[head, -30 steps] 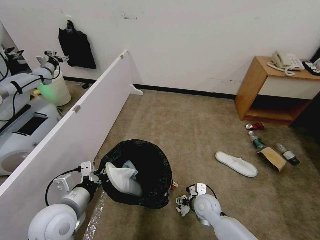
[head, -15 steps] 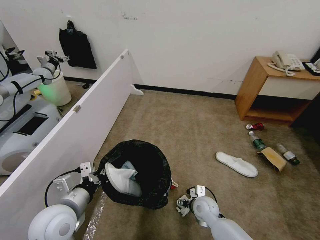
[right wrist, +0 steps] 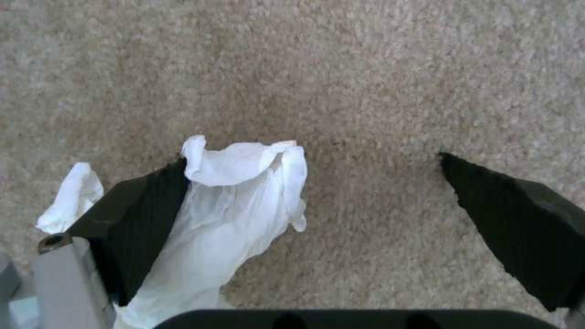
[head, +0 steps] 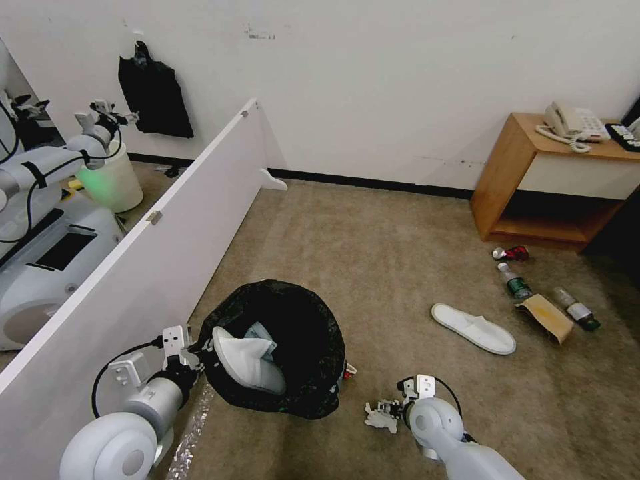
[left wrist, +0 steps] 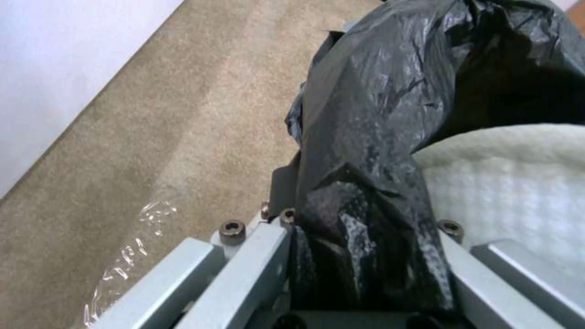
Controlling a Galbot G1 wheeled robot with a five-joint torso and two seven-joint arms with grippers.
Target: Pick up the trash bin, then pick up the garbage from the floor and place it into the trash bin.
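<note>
Item: round trash bin lined with a crinkly glossy black plastic bag [head: 280,347]. Location: on the beige carpet [head: 373,267], beside the long white partition panel [head: 133,267], in front of the robot. Contents: a white slipper [head: 243,360] leaning against the inner wall.

Item: left gripper [head: 190,350]. Location: at the bin's rim, on the side nearest the partition. State: fingers pressed together on the bag-covered rim; in the left wrist view the black plastic fold [left wrist: 359,196] is clamped between the two grey fingers [left wrist: 244,269], with the slipper's quilted white fabric [left wrist: 506,183] just beside it.

Item: white tissue wad [head: 381,419]. Location: on the carpet, near the bin and to its right, at the tips of the right gripper [head: 390,413].

Item: right gripper [right wrist: 311,219]. State: jaws spread wide, black ribbed pads well apart. Contact: the crumpled tissue [right wrist: 231,214] lies against one pad [right wrist: 146,219] and between the pads; the other pad stands clear over bare carpet. A small part of the tissue shows outside the first pad.

Item: remaining litter, well apart to the right, near a wooden side table [head: 533,180]: a second white slipper [head: 473,328], a flat brown paper bag [head: 545,318], two green-labelled plastic bottles [head: 513,280], a crushed red can [head: 510,253].
</note>
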